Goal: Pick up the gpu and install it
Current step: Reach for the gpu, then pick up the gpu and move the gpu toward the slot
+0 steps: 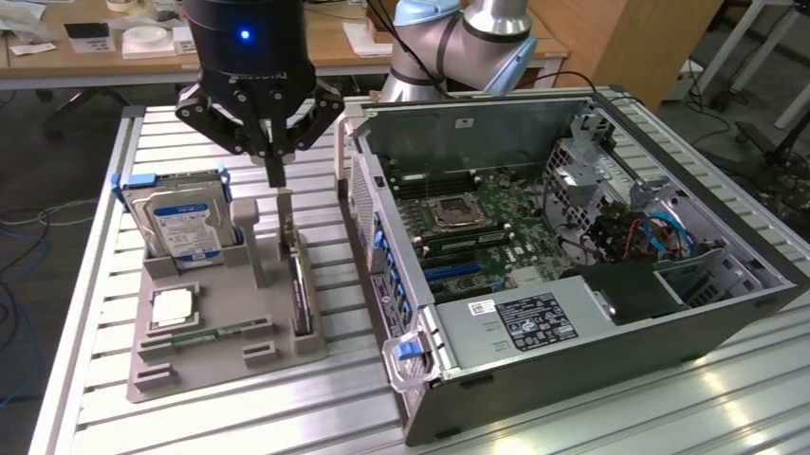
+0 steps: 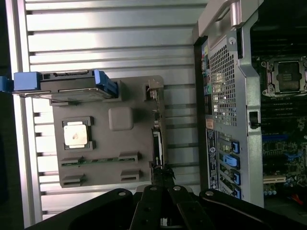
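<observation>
The gpu [image 1: 299, 284] stands on edge in a slot along the side of the grey holder tray [image 1: 222, 294] nearest the computer case, with its silver bracket [image 1: 285, 207] rising at the far end. In the wrist view the gpu [image 2: 157, 139] is a thin edge-on strip on the tray [image 2: 108, 153]. My gripper [image 1: 275, 176] hangs straight above the bracket end, fingers shut together with nothing between them, the tips a short way above the card. In the wrist view the gripper [image 2: 161, 168] lines up with the card's edge.
The open computer case [image 1: 708, 284] lies at the exterior view's right, motherboard [image 1: 475, 223] exposed. On the tray are a hard drive [image 1: 185, 223] in a blue caddy, a silver processor [image 1: 171, 307] and a memory stick [image 1: 209, 334]. Slatted metal table [image 1: 228, 417] underneath.
</observation>
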Robot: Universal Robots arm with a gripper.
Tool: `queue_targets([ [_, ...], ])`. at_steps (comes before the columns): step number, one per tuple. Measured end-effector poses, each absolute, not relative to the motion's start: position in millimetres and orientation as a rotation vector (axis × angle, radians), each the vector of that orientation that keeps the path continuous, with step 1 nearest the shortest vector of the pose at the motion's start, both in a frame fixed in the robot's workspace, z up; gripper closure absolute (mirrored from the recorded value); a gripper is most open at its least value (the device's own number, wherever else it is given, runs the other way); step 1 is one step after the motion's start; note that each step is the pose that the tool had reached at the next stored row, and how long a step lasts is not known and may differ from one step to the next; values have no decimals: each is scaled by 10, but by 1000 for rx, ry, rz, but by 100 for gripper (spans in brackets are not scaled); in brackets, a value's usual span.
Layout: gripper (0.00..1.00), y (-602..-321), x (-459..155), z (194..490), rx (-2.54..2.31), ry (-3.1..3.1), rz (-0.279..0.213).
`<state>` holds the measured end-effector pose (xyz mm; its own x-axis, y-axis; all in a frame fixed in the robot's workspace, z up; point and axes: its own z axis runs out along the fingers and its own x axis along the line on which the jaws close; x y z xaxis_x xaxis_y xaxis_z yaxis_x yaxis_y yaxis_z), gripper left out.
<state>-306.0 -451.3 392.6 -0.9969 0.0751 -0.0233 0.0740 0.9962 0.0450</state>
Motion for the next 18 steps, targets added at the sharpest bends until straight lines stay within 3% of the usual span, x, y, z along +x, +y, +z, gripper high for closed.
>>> queue_targets([
  [13,89,-4512,-3061,3925,117,3114,69],
  [15,76,-4512,-3061,3926,117,3114,69],
  [18,71,-4512,-3061,3926,117,3114,69],
])
